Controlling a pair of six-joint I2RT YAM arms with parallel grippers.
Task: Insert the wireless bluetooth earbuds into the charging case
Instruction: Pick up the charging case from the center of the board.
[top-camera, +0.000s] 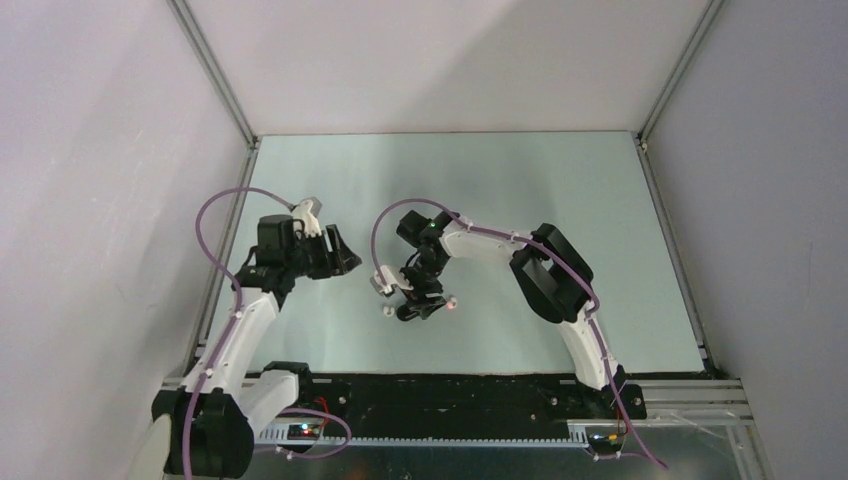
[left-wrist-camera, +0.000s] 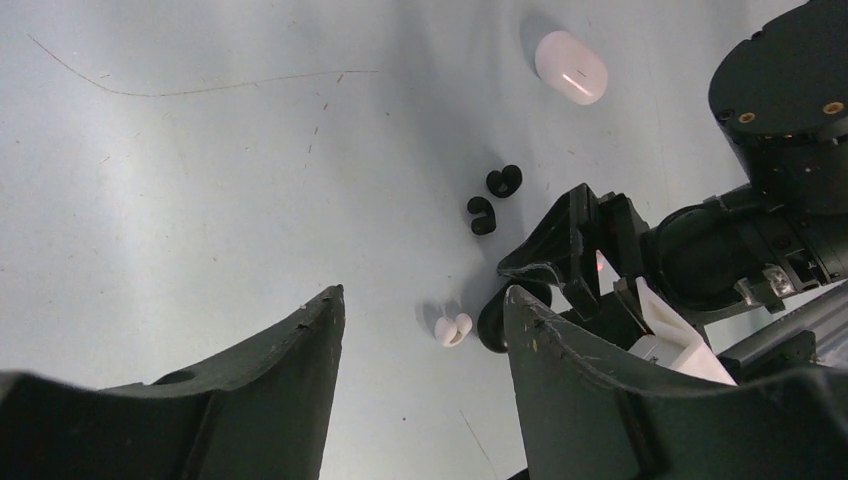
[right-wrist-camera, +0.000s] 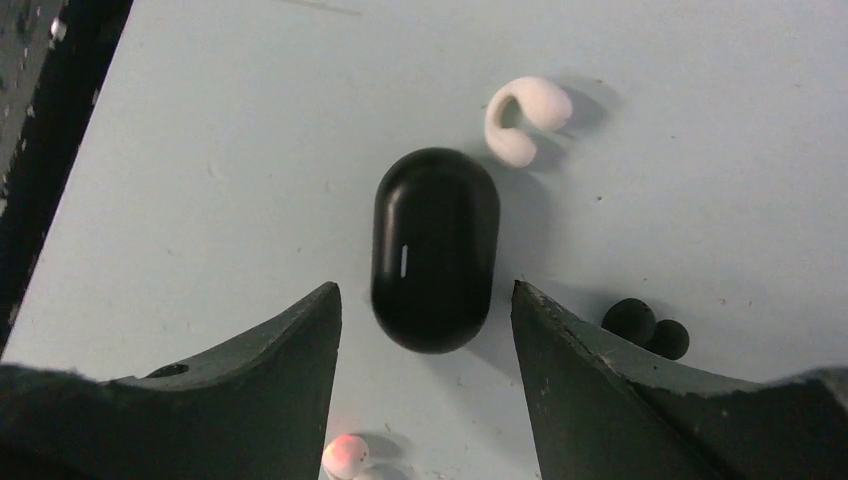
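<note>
A shut black charging case (right-wrist-camera: 435, 250) lies flat on the table, its near end just inside the open fingertips of my right gripper (right-wrist-camera: 425, 300), which touches nothing. A white earbud (right-wrist-camera: 525, 117) lies just beyond the case, and a black earbud (right-wrist-camera: 645, 327) sits by the right finger. Another white earbud (right-wrist-camera: 345, 457), lit red, lies under the gripper. In the left wrist view, two black earbuds (left-wrist-camera: 504, 180) (left-wrist-camera: 481, 215) and a white earbud (left-wrist-camera: 452, 329) lie ahead of my left gripper (left-wrist-camera: 423, 300), which is open and empty. The right gripper (top-camera: 420, 305) hangs low over the table; the left gripper (top-camera: 340, 255) is to its left.
A shut white case (left-wrist-camera: 571, 67) lies farther off, beyond the black earbuds. The right arm's wrist (left-wrist-camera: 700, 250) fills the right side of the left wrist view. The table's black near edge (right-wrist-camera: 40, 150) runs close to the black case. Side walls enclose the table (top-camera: 500, 180).
</note>
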